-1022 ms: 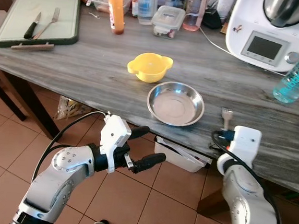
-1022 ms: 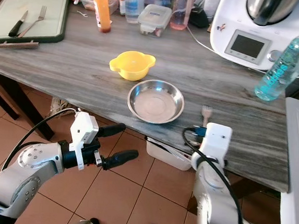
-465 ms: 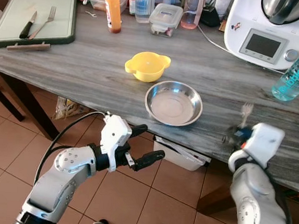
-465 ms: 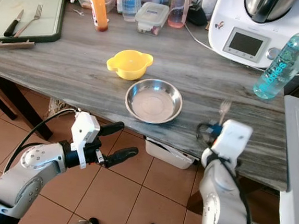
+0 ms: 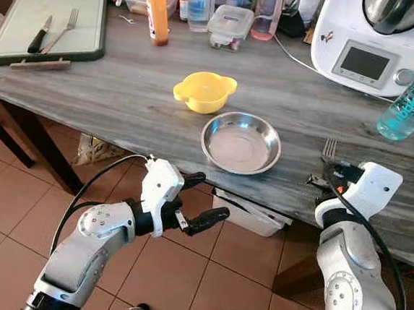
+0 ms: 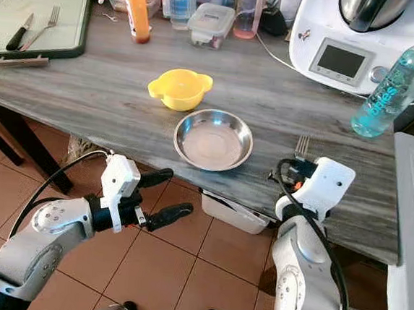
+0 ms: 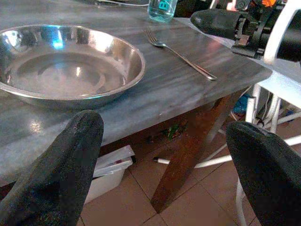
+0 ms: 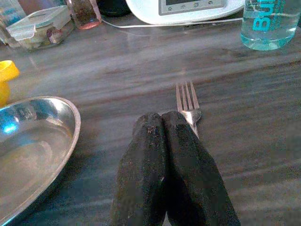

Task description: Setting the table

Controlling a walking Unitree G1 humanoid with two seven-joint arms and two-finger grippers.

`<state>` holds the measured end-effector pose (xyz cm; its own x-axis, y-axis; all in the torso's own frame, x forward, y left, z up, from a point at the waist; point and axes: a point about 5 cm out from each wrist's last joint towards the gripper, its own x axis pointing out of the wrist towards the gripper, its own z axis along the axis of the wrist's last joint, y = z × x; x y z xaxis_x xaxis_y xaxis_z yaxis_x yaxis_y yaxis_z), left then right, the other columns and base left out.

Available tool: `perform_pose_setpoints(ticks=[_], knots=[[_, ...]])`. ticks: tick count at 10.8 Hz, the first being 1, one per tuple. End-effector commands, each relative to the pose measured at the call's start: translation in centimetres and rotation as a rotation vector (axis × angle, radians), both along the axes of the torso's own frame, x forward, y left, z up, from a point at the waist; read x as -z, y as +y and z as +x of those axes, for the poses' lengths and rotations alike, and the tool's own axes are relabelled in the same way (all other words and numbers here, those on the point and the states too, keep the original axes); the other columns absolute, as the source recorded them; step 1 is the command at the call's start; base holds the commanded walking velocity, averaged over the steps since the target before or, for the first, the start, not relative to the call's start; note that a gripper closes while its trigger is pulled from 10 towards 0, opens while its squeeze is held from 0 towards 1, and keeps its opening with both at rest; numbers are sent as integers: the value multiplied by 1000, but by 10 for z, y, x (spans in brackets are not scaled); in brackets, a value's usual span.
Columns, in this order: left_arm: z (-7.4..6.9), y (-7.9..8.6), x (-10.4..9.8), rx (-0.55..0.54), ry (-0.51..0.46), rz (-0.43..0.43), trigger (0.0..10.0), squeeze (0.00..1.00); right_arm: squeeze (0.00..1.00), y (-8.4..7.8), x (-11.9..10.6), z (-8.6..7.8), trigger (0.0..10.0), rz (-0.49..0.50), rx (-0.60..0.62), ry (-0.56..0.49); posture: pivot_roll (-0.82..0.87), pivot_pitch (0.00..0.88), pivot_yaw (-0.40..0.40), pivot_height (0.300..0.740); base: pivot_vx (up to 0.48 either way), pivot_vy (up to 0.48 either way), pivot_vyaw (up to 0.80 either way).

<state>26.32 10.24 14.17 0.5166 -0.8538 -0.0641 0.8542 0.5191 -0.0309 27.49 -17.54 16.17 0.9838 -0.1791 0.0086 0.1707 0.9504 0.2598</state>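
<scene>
- Right gripper (image 8: 162, 123) with jaws pressed together above the handle of the fork (image 6: 302, 144); tines poking out beyond the tips, fork lying flat on the desk (image 5: 111, 92). The handle is not pinched, merely covered.
- Left gripper (image 5: 201, 200) spread wide, holding nothing, hanging below the desk edge at 7 o'clock from the steel bowl (image 5: 241, 142).
- Fork just beside the bowl at its 3 o'clock, apart from the rim, tines aimed toward 12.
- Yellow bowl (image 5: 205, 92) at 11 o'clock from the steel one, close by.
- Water bottle (image 6: 396, 79) at 1 o'clock from the fork, well apart.
- Risks, as a guess: dragging the fork askew or off the near edge on withdrawal if anything catches; nudging the bowl with a sideways swing.
</scene>
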Motion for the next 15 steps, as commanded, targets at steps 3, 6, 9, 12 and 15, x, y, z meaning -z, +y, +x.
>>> perform_pose_setpoints(ticks=[3, 6, 9, 12, 15], knots=[[-1, -4, 1, 3, -2, 14, 10000, 0, 0, -18, 3, -5, 0, -213, 92, 33, 121, 165, -17, 740, 0, 0, 0], [-1, -6, 1, -2, -3, 10, 10000, 0, 0, -37, 19, 4, 10000, -270, 161, 119, 125, 170, -24, 740, 0, 0, 0], [-3, -6, 1, -2, 1, 8, 10000, 0, 0, -43, 23, 25, 10000, -264, 208, 172, 129, 186, -22, 740, 0, 0, 0], [-5, -6, 2, -2, 9, 11, 10000, 0, 1000, -39, 24, 41, 10000, -234, 192, 180, 132, 193, -25, 740, 0, 0, 0], [-7, -5, 3, -5, 13, 12, 10000, 0, 1000, -25, 27, 45, 10000, -186, 165, 178, 136, 197, -26, 740, 0, 0, 0]])
